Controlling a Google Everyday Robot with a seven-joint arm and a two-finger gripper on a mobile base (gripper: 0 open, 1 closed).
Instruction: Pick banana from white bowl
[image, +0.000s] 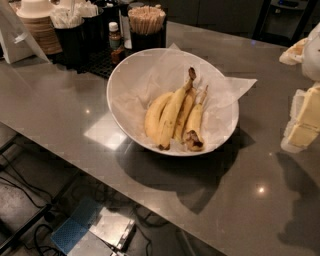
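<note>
The white bowl (125, 75) is wide and shallow, lined with crinkled white paper, and sits in the middle of the grey counter. Several bananas lie in it side by side. The banana (172, 112) is the long, curved yellow one with a brownish stem pointing to the back. To its right lies a shorter banana (194, 127) with a blackened end. My gripper (302, 120) shows as pale white and yellowish parts at the right edge of the camera view. It is to the right of the bowl, apart from it, and holds nothing I can see.
At the back left stand black holders with wooden stirrers (146, 20) and straws (70, 20), a small bottle (115, 37) and a stack of brown sleeves under white lids (37, 25). The counter's front edge (100, 172) runs diagonally, with floor and cables below it.
</note>
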